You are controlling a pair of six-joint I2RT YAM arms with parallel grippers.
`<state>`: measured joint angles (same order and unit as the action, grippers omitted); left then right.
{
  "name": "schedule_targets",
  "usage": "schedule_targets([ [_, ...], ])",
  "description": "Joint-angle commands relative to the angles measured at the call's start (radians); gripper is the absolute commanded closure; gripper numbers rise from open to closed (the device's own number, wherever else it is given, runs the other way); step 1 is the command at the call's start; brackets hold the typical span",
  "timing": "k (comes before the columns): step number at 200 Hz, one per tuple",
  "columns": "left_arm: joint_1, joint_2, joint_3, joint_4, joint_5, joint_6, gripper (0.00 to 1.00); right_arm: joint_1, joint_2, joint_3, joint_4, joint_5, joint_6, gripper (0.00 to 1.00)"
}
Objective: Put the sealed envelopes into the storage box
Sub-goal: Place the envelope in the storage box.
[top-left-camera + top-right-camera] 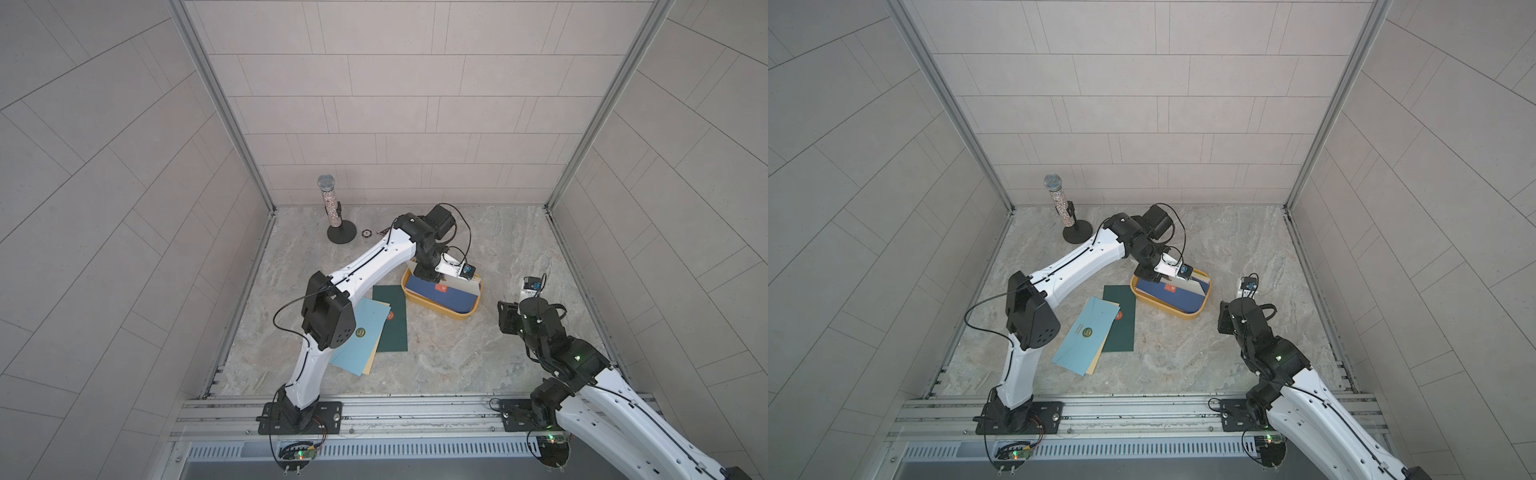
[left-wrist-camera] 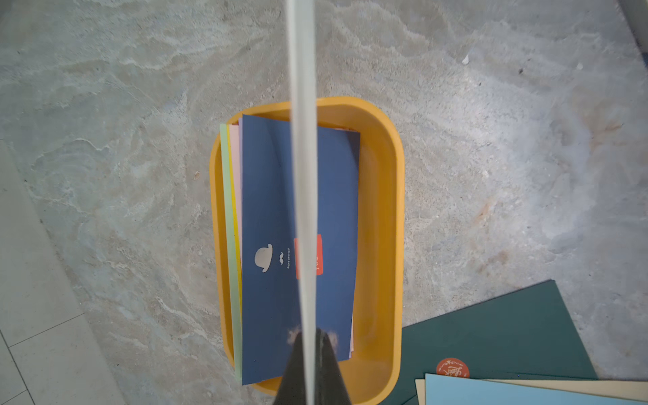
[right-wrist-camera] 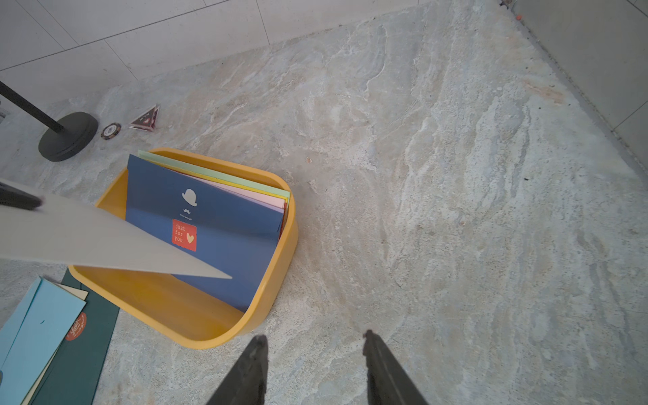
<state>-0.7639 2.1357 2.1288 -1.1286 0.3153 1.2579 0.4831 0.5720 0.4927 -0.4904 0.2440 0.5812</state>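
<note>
Grey marbled desk [image 1: 457, 353], enclosed by pale tiled walls [image 1: 395, 104]. Left jaws clench a whitish envelope [image 3: 87, 238] over the storage box [image 3: 168, 308]; right jaws released, empty, at its 3 o'clock.

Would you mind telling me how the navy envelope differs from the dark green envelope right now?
The navy envelope sits in the storage box, atop other envelopes; the dark green envelope lies flat on the table beside the box, partly under a light blue envelope. The navy envelope carries a square red sticker; the dark green envelope, a round orange-red seal. Both are flat, rectangular and dark.
</note>
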Motion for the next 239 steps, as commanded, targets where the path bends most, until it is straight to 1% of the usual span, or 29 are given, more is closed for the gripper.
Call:
schedule_targets([
  [1,-0.001,0.034,0.045,-0.092,-0.043,0.034,1.0,-0.006,-0.015,-0.012,-0.037,0.009,0.009,0.52],
  [18,-0.008,0.071,0.074,-0.094,-0.073,0.02,1.0,-0.006,-0.014,-0.012,-0.037,0.009,0.012,0.52],
  [46,-0.015,0.127,0.148,-0.091,-0.063,-0.031,1.0,-0.006,0.001,-0.008,-0.041,-0.004,0.007,0.52],
  [63,-0.024,0.149,0.166,-0.091,-0.088,-0.028,1.0,-0.007,0.004,-0.007,-0.049,-0.006,0.009,0.52],
  [94,-0.029,0.174,0.167,-0.083,-0.117,-0.038,0.79,-0.007,-0.001,-0.006,-0.063,0.017,0.022,0.52],
  [115,-0.033,0.162,0.167,-0.071,-0.128,-0.033,0.67,-0.007,0.005,-0.003,-0.063,0.015,0.02,0.52],
  [123,-0.035,0.156,0.166,-0.057,-0.143,-0.032,0.65,-0.007,0.006,-0.006,-0.063,0.015,0.02,0.52],
  [142,-0.039,0.13,0.166,-0.007,-0.181,-0.054,0.64,-0.007,0.007,-0.005,-0.063,0.015,0.021,0.52],
  [153,-0.04,0.109,0.156,0.042,-0.202,-0.092,0.64,-0.006,0.007,-0.005,-0.063,0.015,0.02,0.52],
  [166,-0.038,0.066,0.105,0.15,-0.256,-0.168,0.64,-0.008,0.007,-0.003,-0.063,0.015,0.02,0.52],
  [176,-0.034,0.008,0.031,0.241,-0.286,-0.232,0.64,-0.009,0.01,-0.002,-0.062,0.014,0.019,0.5],
  [182,-0.028,-0.032,-0.02,0.294,-0.289,-0.27,0.64,-0.008,0.013,-0.001,-0.062,0.011,0.017,0.44],
  [194,-0.014,-0.124,-0.131,0.399,-0.297,-0.372,0.63,-0.01,0.023,0.005,-0.06,0.001,0.013,0.39],
  [204,-0.002,-0.213,-0.242,0.503,-0.322,-0.515,0.61,-0.01,0.032,0.012,-0.06,-0.007,0.008,0.36],
  [217,0.014,-0.33,-0.392,0.625,-0.413,-0.747,0.56,-0.01,0.038,0.017,-0.057,-0.02,0.0,0.35],
  [230,0.039,-0.45,-0.529,0.659,-0.472,-0.946,0.53,-0.01,0.044,0.024,-0.05,-0.041,-0.01,0.35],
  [239,0.067,-0.524,-0.629,0.661,-0.478,-1.101,0.52,-0.01,0.048,0.029,-0.04,-0.068,-0.014,0.37],
])
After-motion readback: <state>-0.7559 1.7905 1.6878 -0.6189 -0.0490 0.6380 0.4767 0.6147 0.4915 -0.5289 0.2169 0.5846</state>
